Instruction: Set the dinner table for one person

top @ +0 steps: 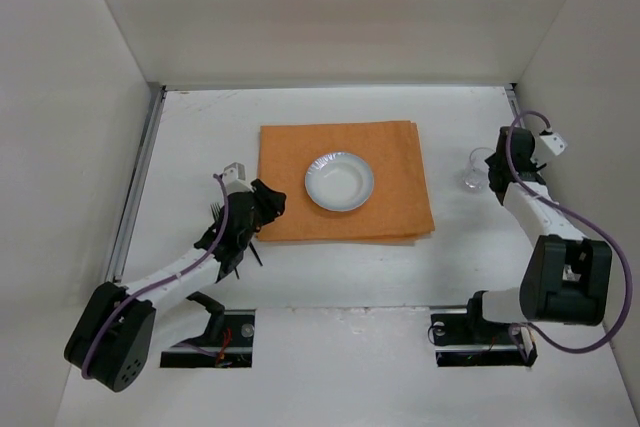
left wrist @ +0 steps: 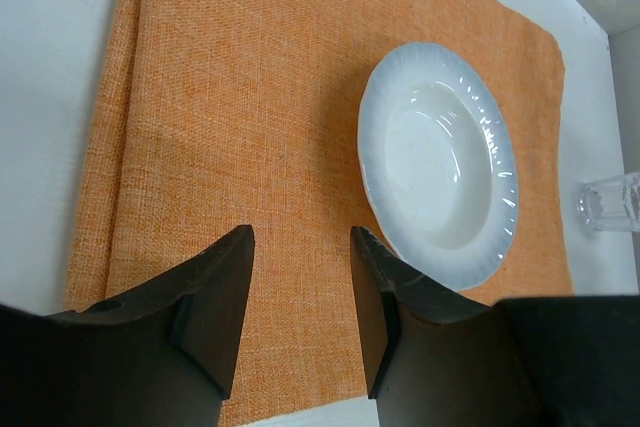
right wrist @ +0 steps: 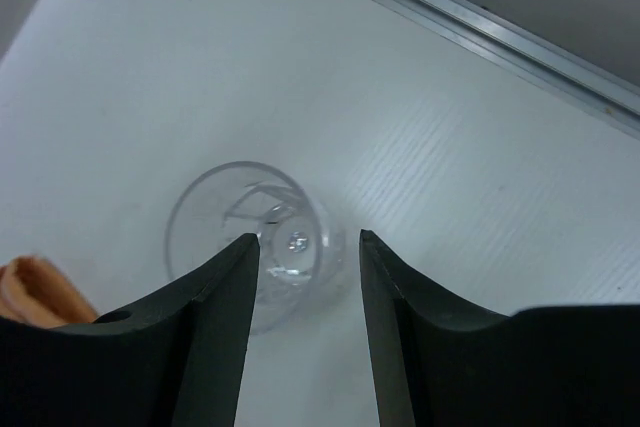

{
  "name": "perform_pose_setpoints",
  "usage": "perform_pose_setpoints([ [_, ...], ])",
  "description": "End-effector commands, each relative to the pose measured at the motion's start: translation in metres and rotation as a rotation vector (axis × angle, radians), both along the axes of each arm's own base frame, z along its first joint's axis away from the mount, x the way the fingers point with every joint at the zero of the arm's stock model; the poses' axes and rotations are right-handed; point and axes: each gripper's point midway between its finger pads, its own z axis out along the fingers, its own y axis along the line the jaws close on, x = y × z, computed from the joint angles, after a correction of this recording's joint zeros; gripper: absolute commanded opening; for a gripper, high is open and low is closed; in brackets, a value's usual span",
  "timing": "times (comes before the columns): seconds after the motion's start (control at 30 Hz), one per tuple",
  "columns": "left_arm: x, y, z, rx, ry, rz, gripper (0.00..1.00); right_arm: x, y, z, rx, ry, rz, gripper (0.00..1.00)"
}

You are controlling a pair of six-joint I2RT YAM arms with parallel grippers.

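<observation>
The worktop (top: 200,137), a rigid white slab lying under everything between its metal rails, is nothing to lift, so I judge the care belongs to what sits on it. The glass (right wrist: 225,212) looks light, slick and breakable and is best taken across its wall, the bowl (top: 339,181) is stiff and suits a rim pinch, and the orange placemat (top: 390,202) is limp cloth. There is one of each, with the bowl on the mat and the glass on bare worktop off its right edge; the left tool (left wrist: 300,237) hangs apart and empty over the mat, and the right tool (right wrist: 308,239) stands open short of the glass, not clamping it.
</observation>
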Motion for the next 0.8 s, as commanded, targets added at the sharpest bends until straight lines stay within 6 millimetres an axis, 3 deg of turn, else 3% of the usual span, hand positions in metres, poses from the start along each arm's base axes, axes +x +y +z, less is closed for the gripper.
perform_pose_setpoints([
  [0.0,0.006,-0.006,0.015,-0.024,-0.059,-0.007,0.41,0.002,-0.018,-0.001,-0.03,0.045,-0.044,0.51],
  [0.27,0.007,-0.005,0.013,-0.019,-0.053,-0.001,0.41,0.016,-0.008,-0.028,0.032,0.069,0.0,0.43],
  [0.47,0.008,-0.005,0.009,-0.013,-0.046,0.001,0.41,0.017,-0.008,-0.039,0.04,0.064,-0.005,0.17],
  [0.6,0.009,-0.004,0.007,-0.004,-0.039,0.005,0.41,0.008,-0.01,-0.008,0.0,-0.019,-0.023,0.11],
  [0.77,0.01,-0.002,0.009,-0.005,-0.047,0.013,0.41,0.014,0.021,0.051,-0.045,-0.139,0.08,0.11],
])
